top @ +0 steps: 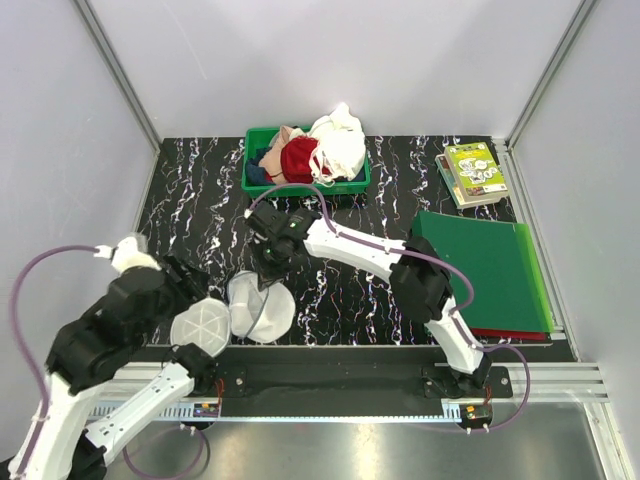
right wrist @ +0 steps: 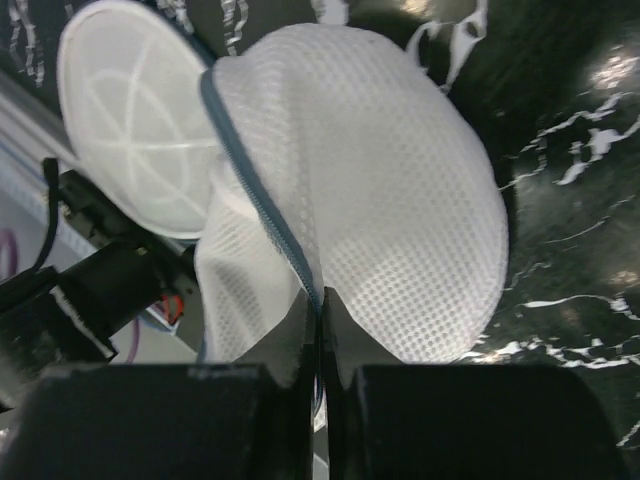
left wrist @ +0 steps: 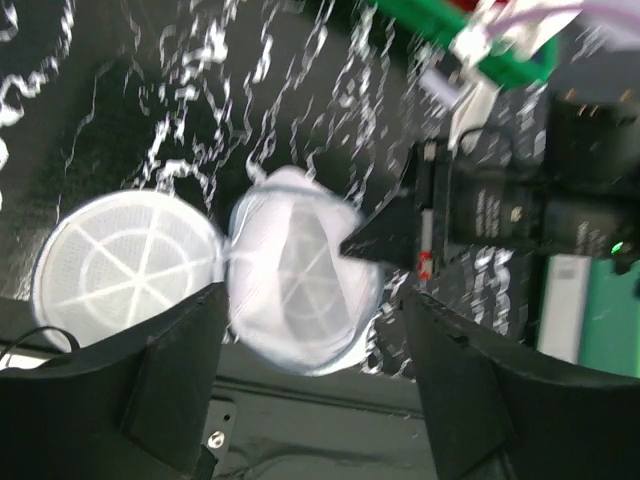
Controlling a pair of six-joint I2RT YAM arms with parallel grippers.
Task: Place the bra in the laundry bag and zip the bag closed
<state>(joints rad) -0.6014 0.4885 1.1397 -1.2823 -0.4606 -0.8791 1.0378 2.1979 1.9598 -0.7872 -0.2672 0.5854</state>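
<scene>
The laundry bag point(top: 262, 308) lies open near the table's front edge, its flat round half point(top: 200, 328) to the left of its domed mesh half. My right gripper point(top: 268, 262) is shut on the bag's grey zip rim point(right wrist: 262, 215) at the edge of the domed half point(right wrist: 400, 190). My left gripper point(top: 188, 288) is open and empty, high above the flat half point(left wrist: 125, 265), its fingers point(left wrist: 170, 380) wide apart. A white garment with thin straps, apparently the bra point(top: 340, 142), lies on the pile in the green bin. I cannot tell what is inside the dome.
The green plastic bin point(top: 256, 182) at the back holds a red garment point(top: 298, 160) and beige cloth. A book point(top: 474, 172) lies at the back right. A green folder point(top: 485, 265) lies at the right. Grey walls enclose three sides.
</scene>
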